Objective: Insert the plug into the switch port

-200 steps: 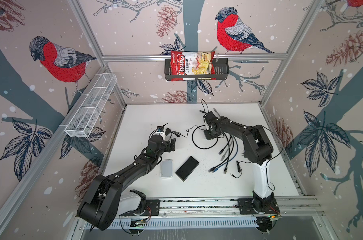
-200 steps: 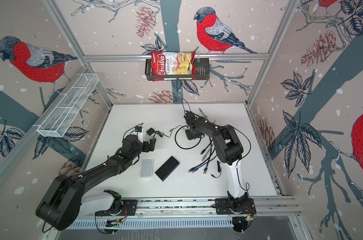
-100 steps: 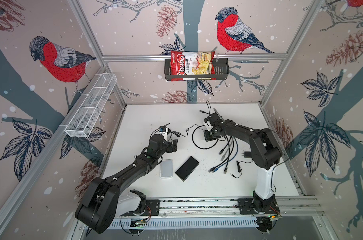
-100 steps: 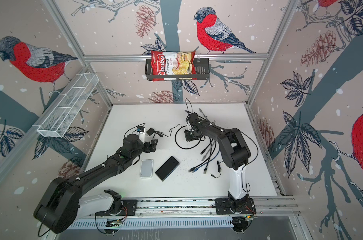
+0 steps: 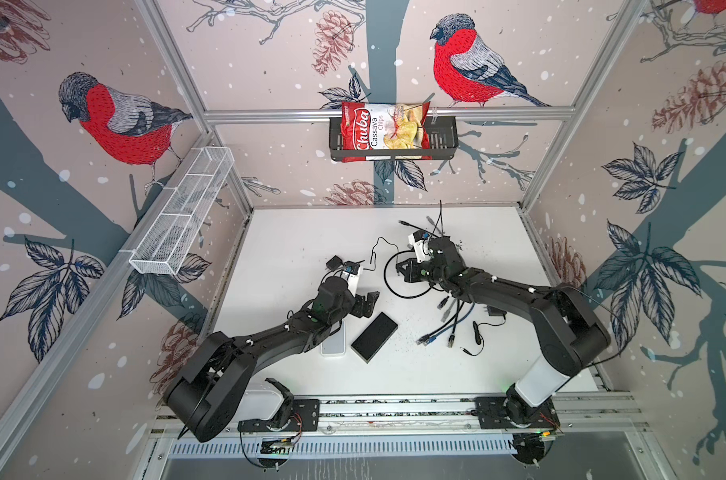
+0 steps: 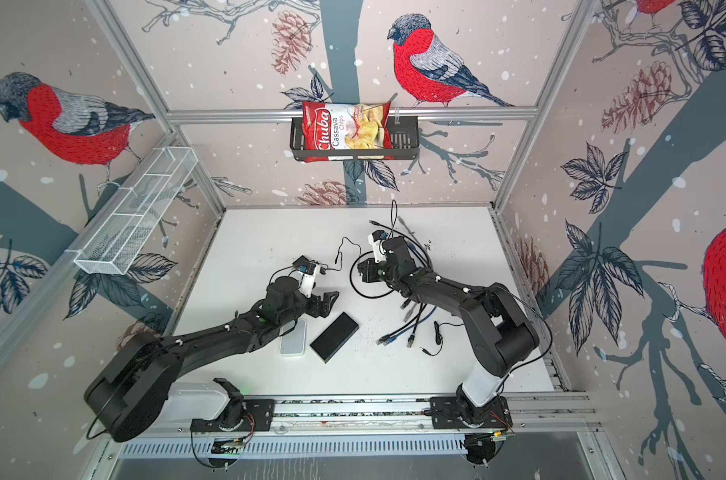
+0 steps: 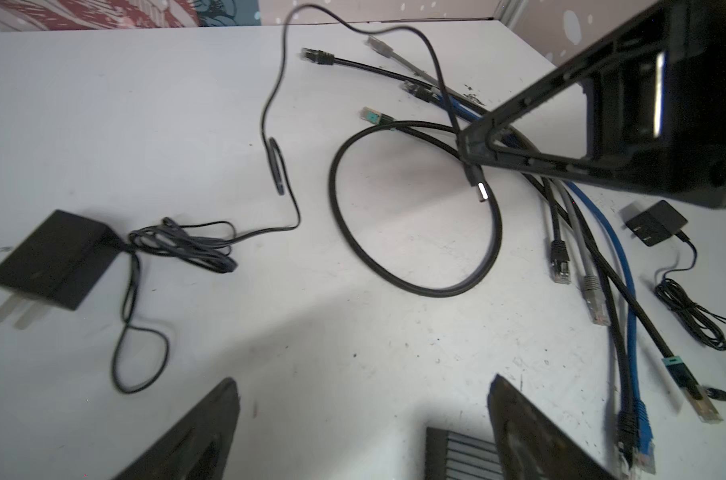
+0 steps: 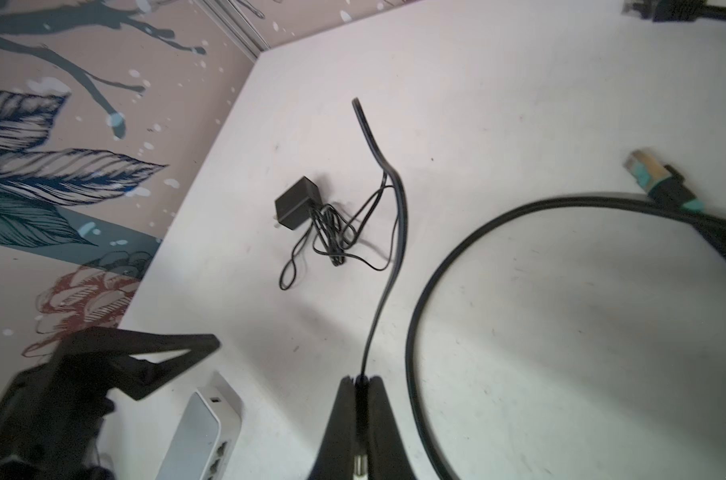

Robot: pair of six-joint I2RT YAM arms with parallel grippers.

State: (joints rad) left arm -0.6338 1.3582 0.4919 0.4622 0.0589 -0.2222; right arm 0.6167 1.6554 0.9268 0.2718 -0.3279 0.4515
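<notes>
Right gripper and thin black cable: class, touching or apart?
Touching. The right wrist view shows the right gripper shut on the thin black cable, pinched between both jaws.

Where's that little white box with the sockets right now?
The white switch lies near the front middle of the table in both top views, partly tucked under the left arm, just left of the black flat box.

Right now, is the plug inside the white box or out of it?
Out. The right hand is shut on the plug, clearly apart from the white switch.
</notes>
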